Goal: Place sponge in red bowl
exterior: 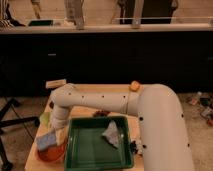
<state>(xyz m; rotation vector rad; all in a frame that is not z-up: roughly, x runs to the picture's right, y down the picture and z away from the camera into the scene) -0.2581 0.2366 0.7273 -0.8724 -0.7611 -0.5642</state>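
The white arm (115,102) spans the table (90,90) from right to left, blocking the way over its middle; its forearm bends down at the left, and the gripper (59,134) hangs just above the red bowl (51,152), close beside the sponge (47,141), which covers only the back left of the bowl's opening; the green tray (97,148) touches or nearly touches the bowl's right side, leaving no gap there; a grey cloth (112,134) lies in the tray's right half, its left half is bare; behind the arm, a wooden block (55,83) sits at the far left corner and a small orange thing (134,85) at the far edge, with bare tabletop between them
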